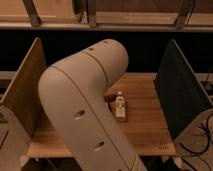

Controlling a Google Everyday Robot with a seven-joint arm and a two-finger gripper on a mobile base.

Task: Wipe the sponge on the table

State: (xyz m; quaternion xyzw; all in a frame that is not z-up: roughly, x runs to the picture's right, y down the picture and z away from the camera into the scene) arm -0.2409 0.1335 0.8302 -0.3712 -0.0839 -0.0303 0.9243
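Arm (85, 115) fills the middle & left of the view, elbow bent high over the table (147, 127). Gripper isn't in sight, it's somewhere behind or below that big link, so can't tell its state or whether it holds anything. Sponge doesn't show either; prob. hidden by the arm over the left part of the tabletop, but that's a guess. What does show: small pale bottle (120, 106) lying on the planks near the centre, just right of the arm, w/ wooden side board (22, 92) at left & dark panel (180, 95) at right. Which stage of the job this is, the view doesn't settle. For a good wipe, imo: keep sponge flat on the wood, even downward pressure, strokes along the planks, routed clear of the bottle so it isn't knocked or rolled. Mind elbow swing too, since the side board sits close to the arm.
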